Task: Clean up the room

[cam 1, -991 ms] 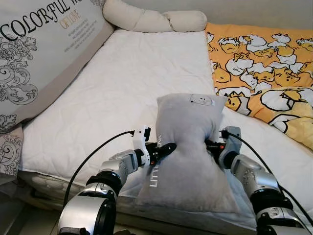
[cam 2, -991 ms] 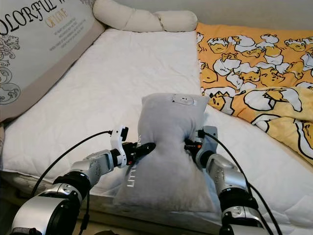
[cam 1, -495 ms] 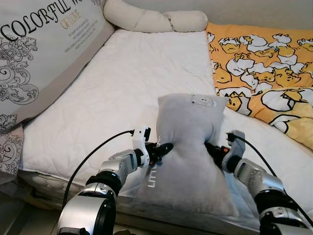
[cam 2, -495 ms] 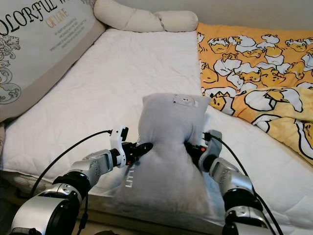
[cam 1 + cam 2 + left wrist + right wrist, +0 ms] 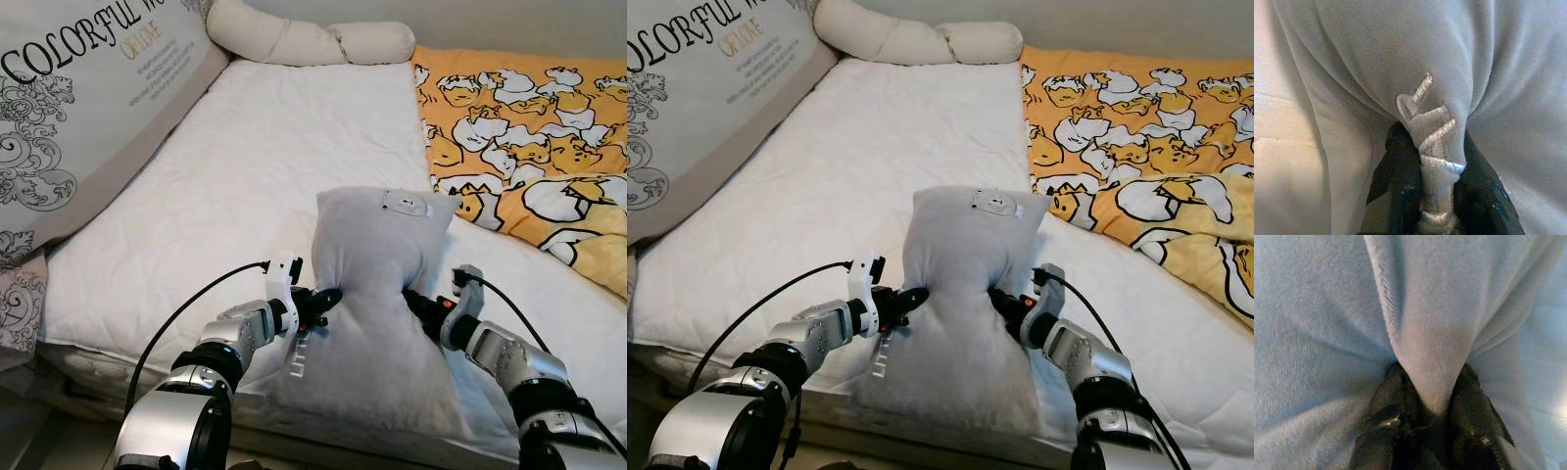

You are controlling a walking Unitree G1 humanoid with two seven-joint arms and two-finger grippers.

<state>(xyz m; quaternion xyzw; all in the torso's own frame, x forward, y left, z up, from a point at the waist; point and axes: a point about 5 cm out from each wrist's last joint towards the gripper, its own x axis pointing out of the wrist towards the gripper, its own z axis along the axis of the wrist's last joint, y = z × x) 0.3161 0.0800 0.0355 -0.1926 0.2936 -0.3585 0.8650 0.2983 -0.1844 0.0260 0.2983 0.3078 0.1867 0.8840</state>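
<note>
While both arms reach forward over the bed edge, the left gripper (image 5: 328,297) pinches a fold of the grey pillow (image 5: 377,294) on its left side, with the two black fingers (image 5: 1396,181) closed tight on the fabric where white stitched letters run. The right gripper (image 5: 416,302) does the same on the opposite side; its fingers (image 5: 1469,421) are pressed together around a ridge of the soft grey cloth. Between the two grippers the pillow is squeezed narrow at its waist and lies on the mattress, with a small round patch (image 5: 404,205) near its top. Its lower part spreads wide and rests on the near edge of the white mattress (image 5: 265,157). Beyond the right gripper, a yellow blanket (image 5: 529,166) with a duck pattern lies on the mattress, just beside the pillow's upper corner. Beyond the left gripper, a large grey cushion (image 5: 78,108) with printed letters leans along the side of the bed. Far ahead of both grippers, a long cream bolster (image 5: 309,41) lies at the head of the mattress.
</note>
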